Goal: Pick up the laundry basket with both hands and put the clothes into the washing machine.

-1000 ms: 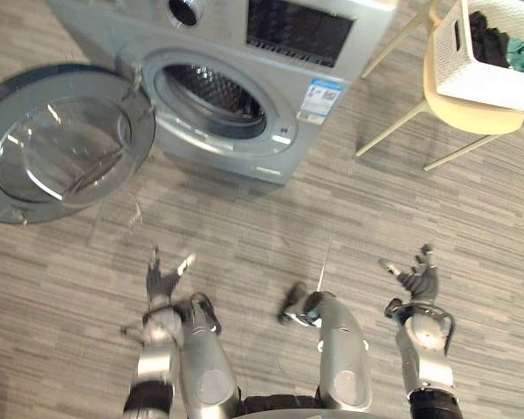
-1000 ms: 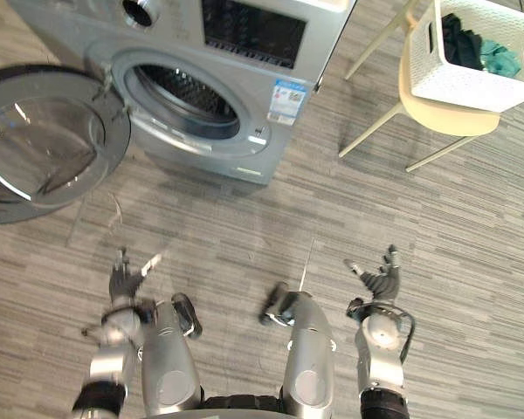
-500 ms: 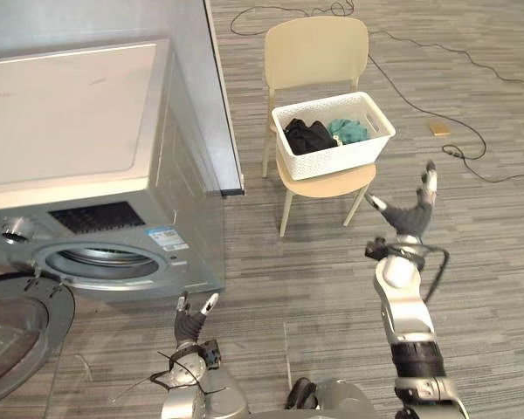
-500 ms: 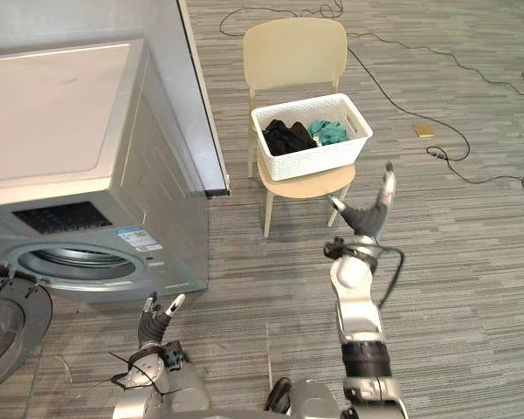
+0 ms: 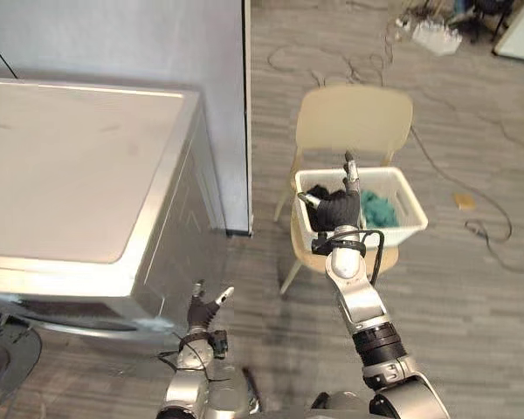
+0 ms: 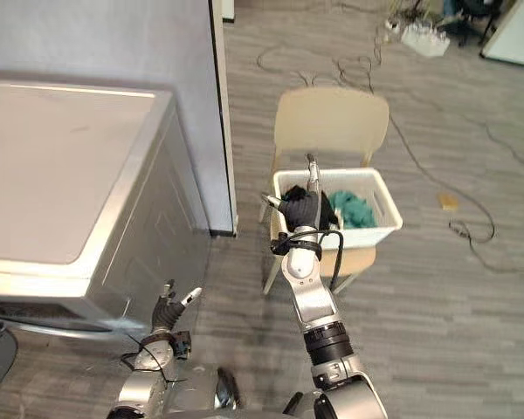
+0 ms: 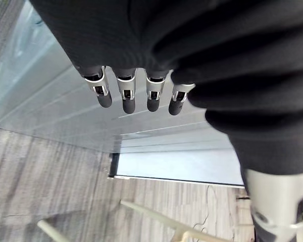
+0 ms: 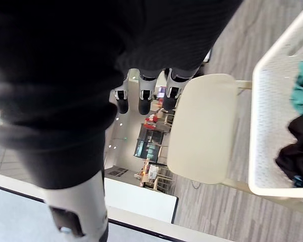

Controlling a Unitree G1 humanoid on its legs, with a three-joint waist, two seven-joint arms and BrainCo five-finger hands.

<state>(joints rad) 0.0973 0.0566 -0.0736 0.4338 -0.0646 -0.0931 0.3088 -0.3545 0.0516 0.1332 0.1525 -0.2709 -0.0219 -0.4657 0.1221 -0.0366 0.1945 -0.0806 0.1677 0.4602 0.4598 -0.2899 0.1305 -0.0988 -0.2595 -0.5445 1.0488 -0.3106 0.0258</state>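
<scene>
Right hand fingers spread, empty, near basket; left hand likewise loose, well short of basket (risk: one-sided lift tips clothes out).

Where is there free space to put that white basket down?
The washing machine's top is bare. The floor strip between the machine and the chair is free too. Crowded: the basket fills the chair's seat, the right hand is raised before it, and cables trail over the floor beyond.
</scene>
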